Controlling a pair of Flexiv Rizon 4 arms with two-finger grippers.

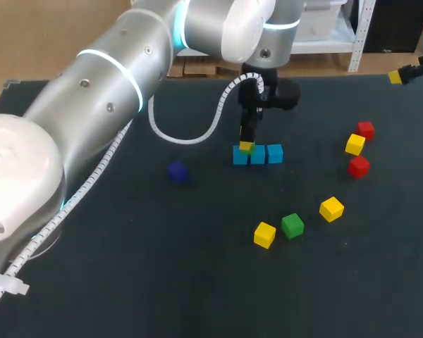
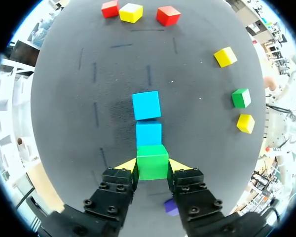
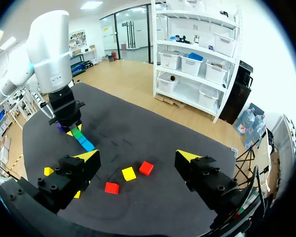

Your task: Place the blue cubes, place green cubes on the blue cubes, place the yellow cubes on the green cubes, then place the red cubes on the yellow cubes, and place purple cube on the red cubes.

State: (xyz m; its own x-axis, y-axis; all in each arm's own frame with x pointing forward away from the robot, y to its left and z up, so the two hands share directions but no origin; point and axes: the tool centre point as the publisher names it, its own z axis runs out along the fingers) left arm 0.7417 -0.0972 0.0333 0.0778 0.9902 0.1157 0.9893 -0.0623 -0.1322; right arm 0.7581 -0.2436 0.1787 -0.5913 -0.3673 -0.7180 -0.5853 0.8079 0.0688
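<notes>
Yellow-tipped fingers of my left gripper pinch a green cube from two sides, holding it over the near end of the row of blue cubes. From the wrist view I cannot tell whether it rests on the blue one beneath or hangs just above it. My right gripper sits off by the table's far right corner, fingers spread wide and empty.

The main risk, as I judge it, is placement. In the head view the green cube seems close to the seam between two blue cubes, so letting go there could leave it straddling or tilted. The blue cubes stand tight together, so a fingertip going low could shove a neighbour and break the row. Opening unevenly could drag the cube sideways.

All the cubes look hard, smooth-faced and sharp-edged, so they should stack flat but may slide on each other. The table is dark and matte, cloth-like. The second green cube, yellow cubes, red cubes and purple cube lie scattered.
</notes>
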